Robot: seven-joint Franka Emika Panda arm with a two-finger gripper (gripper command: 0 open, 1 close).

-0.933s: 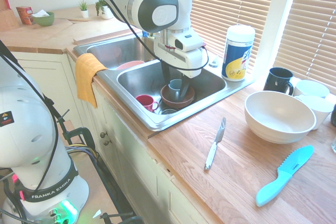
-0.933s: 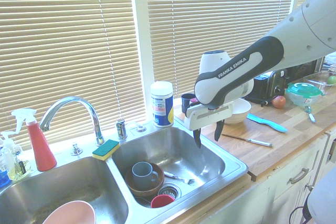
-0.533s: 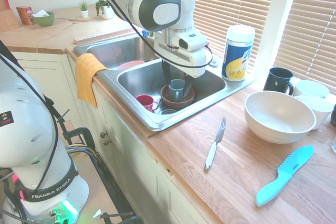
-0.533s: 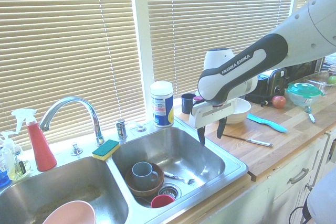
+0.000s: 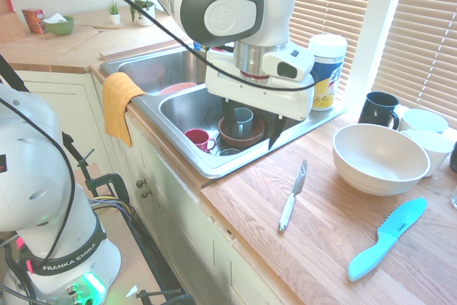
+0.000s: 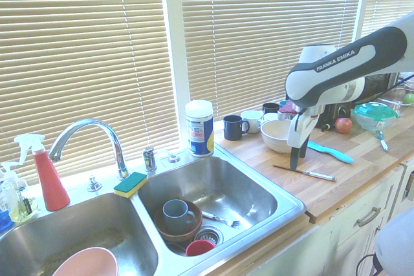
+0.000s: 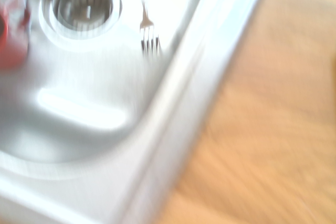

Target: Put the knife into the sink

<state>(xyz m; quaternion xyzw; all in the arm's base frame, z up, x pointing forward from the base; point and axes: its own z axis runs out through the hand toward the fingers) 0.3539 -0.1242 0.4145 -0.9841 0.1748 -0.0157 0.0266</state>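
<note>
The knife (image 5: 293, 194) is slim, with a silver blade and a white handle, and lies flat on the wooden counter a little right of the sink (image 5: 214, 166), blade pointing toward the window. In the second exterior view the knife (image 6: 305, 172) lies just beyond the sink's (image 6: 284, 214) right rim. My gripper (image 5: 251, 132) hangs open with nothing in it, fingers pointing down. It hovers over the counter by the sink's right edge, and in the second exterior view the gripper (image 6: 296, 159), though high up, lines up with the knife's blade end. The blurred wrist view shows the sink rim (image 7: 173, 124) and bare wood.
The right basin holds a brown bowl with a grey mug (image 5: 240, 123), a red cup (image 5: 198, 138) and a fork (image 7: 148, 32). A cream bowl (image 5: 378, 158), a turquoise knife (image 5: 389, 237), mugs (image 5: 377, 108) and a wipes canister (image 5: 325, 69) stand on the counter. An orange cloth (image 5: 118, 101) hangs over the front rim.
The arm has swung from over the right basin across the rim to the counter near the knife. The fingers have stayed open.
</note>
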